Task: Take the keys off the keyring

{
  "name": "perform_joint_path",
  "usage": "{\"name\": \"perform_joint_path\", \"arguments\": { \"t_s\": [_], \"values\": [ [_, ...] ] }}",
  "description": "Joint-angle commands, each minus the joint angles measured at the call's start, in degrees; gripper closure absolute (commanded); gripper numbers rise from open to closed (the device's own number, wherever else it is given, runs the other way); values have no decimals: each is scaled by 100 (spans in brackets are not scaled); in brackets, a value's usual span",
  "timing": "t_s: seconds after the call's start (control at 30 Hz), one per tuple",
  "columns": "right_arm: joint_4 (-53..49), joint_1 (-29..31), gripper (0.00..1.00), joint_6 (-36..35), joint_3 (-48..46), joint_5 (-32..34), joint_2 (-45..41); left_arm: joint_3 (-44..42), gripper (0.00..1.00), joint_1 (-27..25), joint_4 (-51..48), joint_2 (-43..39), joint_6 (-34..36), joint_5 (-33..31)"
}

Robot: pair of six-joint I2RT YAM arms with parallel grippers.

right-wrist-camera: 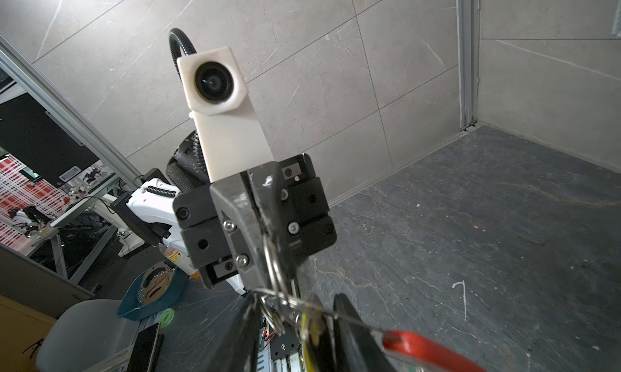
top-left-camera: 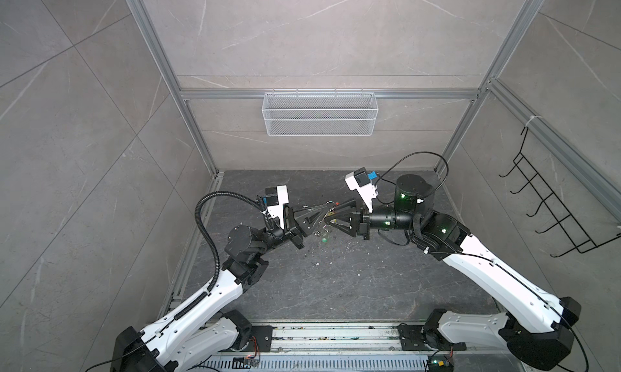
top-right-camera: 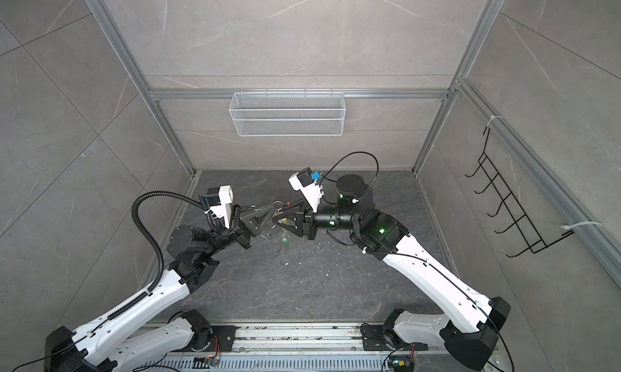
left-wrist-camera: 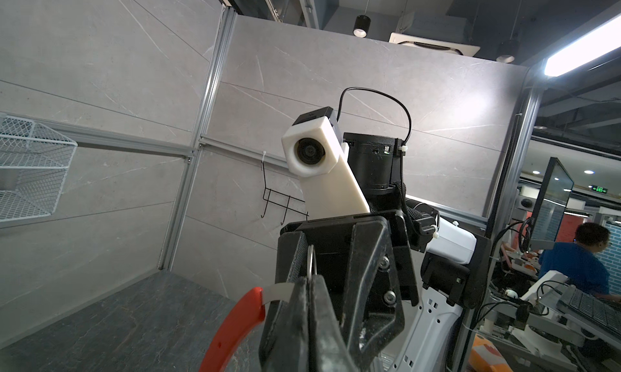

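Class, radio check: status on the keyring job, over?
Left gripper shut on the keyring. Right gripper open around the yellow tag, not yet off. Nothing seen in the way.

Red-sleeved keyring, yellow key tag, dark grey tabletop (pale veins), white mesh basket.

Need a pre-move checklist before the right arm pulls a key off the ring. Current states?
1. Left gripper shut on the keyring beside its red sleeve: ok.
2. Right gripper gripping the yellow tag: not ok; jaws stand apart either side of it.
3. Split rings off the keyring: not ok; they sit on its wire.
4. Green tag attached or loose: cannot tell; only a green blur below the grippers in both top views.
5. Keyring held above the table: ok.
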Motion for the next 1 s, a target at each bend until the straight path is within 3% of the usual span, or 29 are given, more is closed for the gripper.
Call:
{"name": "perform_joint_path", "arguments": {
  "t_s": [0.0, 0.17, 0.73, 0.97],
  "values": [
    [129, 27, 60, -24, -267, 207, -321, 182, 100, -33, 236, -241, 110, 78],
    [343, 27, 58, 58, -595, 385, -594, 163, 100, -33, 120, -355, 195, 133],
    [833, 35, 62, 107, -478, -381, -257, 171, 100, -34, 98, -315, 117, 284],
    [890, 62, 71, 109, -457, -414, -195, 153, 100, -35, 140, -259, 66, 248]
  ]
}}
